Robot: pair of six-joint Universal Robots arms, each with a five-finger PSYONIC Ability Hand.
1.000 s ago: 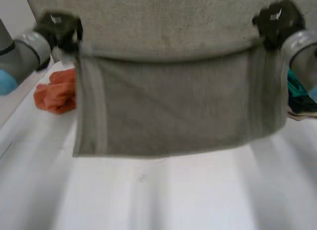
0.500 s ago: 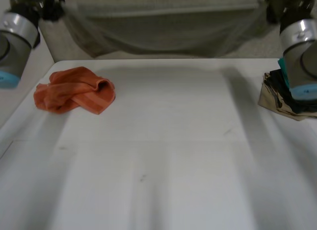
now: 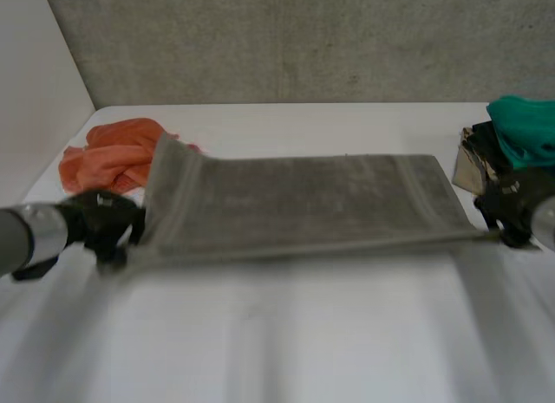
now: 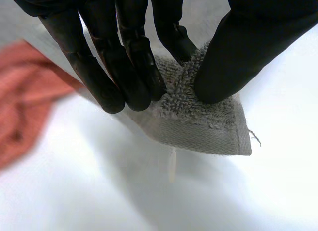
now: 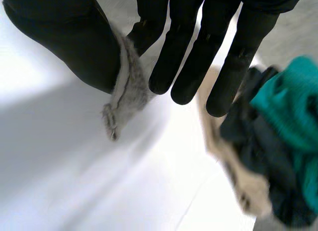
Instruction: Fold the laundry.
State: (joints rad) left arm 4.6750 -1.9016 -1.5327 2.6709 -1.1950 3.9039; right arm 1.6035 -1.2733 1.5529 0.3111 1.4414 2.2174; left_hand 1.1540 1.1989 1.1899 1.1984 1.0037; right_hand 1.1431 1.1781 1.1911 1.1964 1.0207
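The left hand (image 4: 124, 52) is black all over with a dull sheen. Its fingers (image 4: 107, 87) are long and thick with rounded tips, and the thumb (image 4: 233, 57) beside them is far broader. Behind the hand, the left arm (image 3: 26, 238) is a smooth grey cylinder with a brighter silvery band at the wrist. The right hand (image 5: 196, 52) is the same black make, with faint seams across its fingers. A small pale mark sits on the back of each hand.

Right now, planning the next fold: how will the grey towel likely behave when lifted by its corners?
Probably floppy, though the grey towel's near edge is stretched taut above the table between the corners that the left hand and right hand pinch. Its looped pile likely resists slipping. It looks thick, so folds may stay bulky.
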